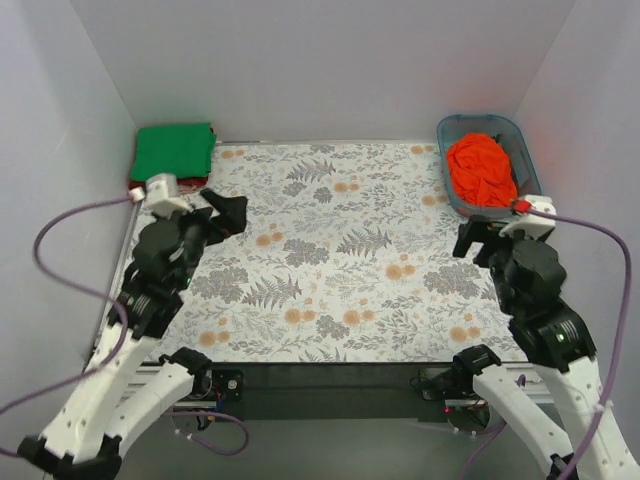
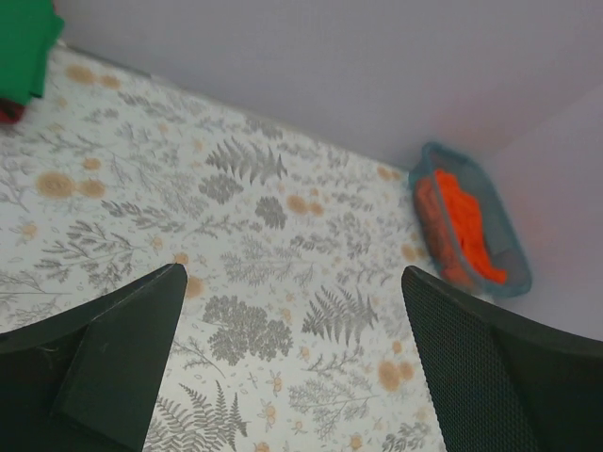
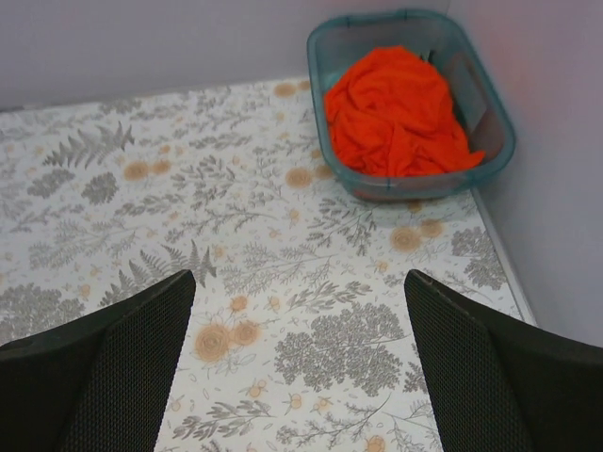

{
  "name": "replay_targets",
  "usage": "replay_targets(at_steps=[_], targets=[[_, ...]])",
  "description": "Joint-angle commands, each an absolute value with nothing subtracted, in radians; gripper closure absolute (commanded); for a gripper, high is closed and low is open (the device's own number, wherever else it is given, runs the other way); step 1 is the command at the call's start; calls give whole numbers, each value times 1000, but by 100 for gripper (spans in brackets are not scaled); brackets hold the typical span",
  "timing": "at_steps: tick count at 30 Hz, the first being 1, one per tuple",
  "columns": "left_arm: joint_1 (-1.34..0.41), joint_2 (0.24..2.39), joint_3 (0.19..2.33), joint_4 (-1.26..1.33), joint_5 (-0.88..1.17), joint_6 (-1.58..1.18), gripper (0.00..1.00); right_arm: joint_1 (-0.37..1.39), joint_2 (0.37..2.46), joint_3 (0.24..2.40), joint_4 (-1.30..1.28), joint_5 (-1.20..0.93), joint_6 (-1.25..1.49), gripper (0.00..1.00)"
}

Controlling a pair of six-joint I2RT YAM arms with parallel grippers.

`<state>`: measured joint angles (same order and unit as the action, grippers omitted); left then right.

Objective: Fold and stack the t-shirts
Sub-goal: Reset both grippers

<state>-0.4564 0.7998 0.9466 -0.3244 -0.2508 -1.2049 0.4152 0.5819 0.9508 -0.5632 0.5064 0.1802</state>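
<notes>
Floral table [image 1: 330, 250]: orange t-shirt [image 1: 482, 170] (crumpled) in tub [image 1: 478, 119]

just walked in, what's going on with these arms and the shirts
Two robot arms are folding and stacking t-shirts. A folded green shirt lies on top of a dark red shirt in the far left corner of the table. The orange shirt sits crumpled in the blue-grey tub at the far right, not yet folded. The left gripper and the right gripper are both open above the table, holding nothing.

Floral table [image 1: 330, 270]: shirt stack [image 1: 172, 152], tub [image 1: 528, 165]
</notes>
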Motion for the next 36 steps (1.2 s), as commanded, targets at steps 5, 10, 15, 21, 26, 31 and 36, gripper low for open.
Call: replay_targets(at_steps=[5,10,15,21,26,31,36], targets=[[-459,324,801,-534,-561,-1189,2,413,299,842,-497,580,17,2],[-457,216,761,-537,-663,-1206,2,413,161,755,-417,509,-66,2],[-459,175,695,-506,-727,-1223,2,413,123,696,-383,499,-84,2],[-457,152,628,-463,-776,-1212,2,413,140,687,-385,514,-84,2],[-457,118,545,-427,-837,-1215,2,413,147,673,-380,519,-72,2],[-457,94,494,-379,-828,-1180,2,413,153,666,-380,515,-68,2],[-457,107,480,-356,-807,-1163,2,413,164,664,-380,518,-61,2]])
